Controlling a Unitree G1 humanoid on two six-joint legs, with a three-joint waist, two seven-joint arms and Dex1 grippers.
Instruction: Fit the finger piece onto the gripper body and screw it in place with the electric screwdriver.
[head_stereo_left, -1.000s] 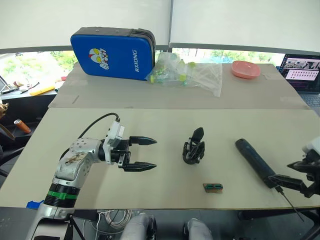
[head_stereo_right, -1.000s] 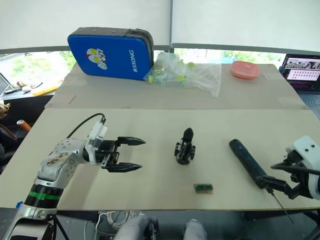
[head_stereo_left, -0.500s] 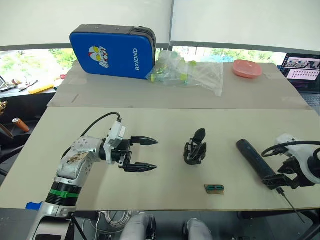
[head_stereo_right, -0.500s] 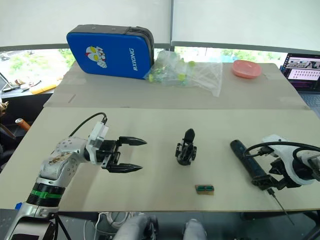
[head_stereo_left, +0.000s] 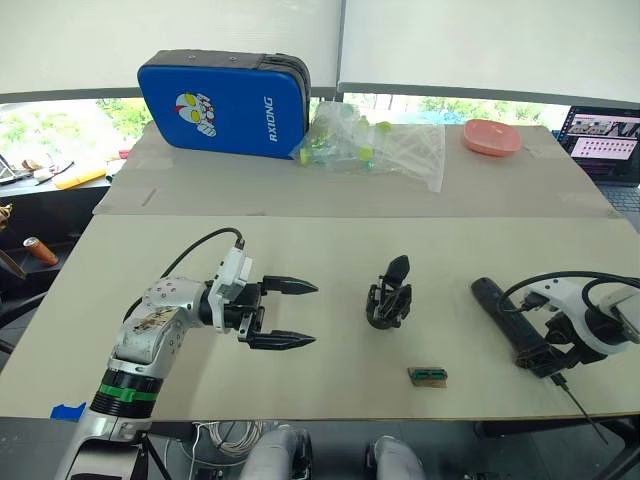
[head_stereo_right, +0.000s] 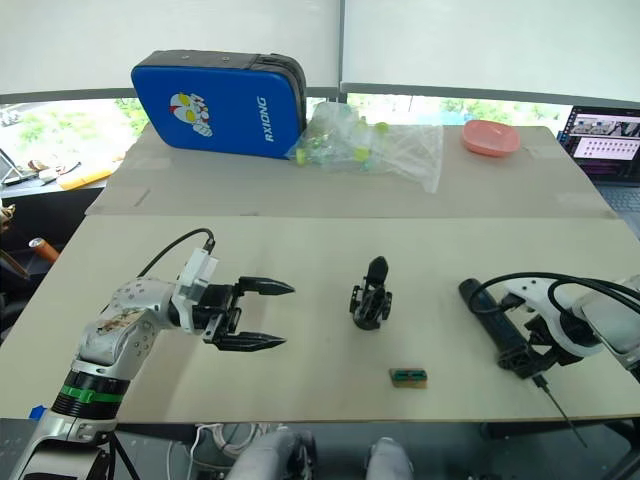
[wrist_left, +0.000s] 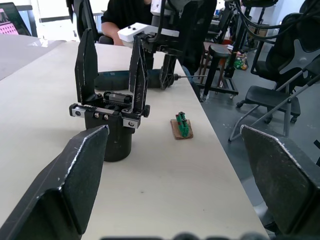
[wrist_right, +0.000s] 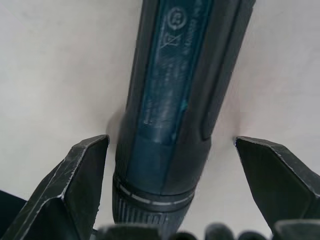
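Observation:
The gripper body (head_stereo_left: 388, 296) stands upright at the table's middle. In the left wrist view the gripper body (wrist_left: 112, 135) shows two black fingers rising from its round base. I cannot tell whether one of them is the finger piece. The electric screwdriver (head_stereo_left: 500, 310) lies flat to the right, its thin bit (head_stereo_left: 580, 408) pointing at the front edge. My right gripper (head_stereo_left: 540, 350) is open, its fingers straddling the electric screwdriver (wrist_right: 175, 90) near the bit end with gaps on both sides. My left gripper (head_stereo_left: 313, 315) hovers open, left of the gripper body, holding nothing.
A small brown block with green terminals (head_stereo_left: 427, 376) lies in front of the gripper body. At the back are a blue case (head_stereo_left: 225, 105), a clear bag of parts (head_stereo_left: 380, 150), a pink dish (head_stereo_left: 492, 137) and a laptop (head_stereo_left: 605, 135). A seated person (wrist_left: 125, 10) and chairs are beyond the table.
My right gripper has swung in from the table's right edge and now straddles the screwdriver's front end. The left gripper has barely moved. The screwdriver and gripper body lie as before.

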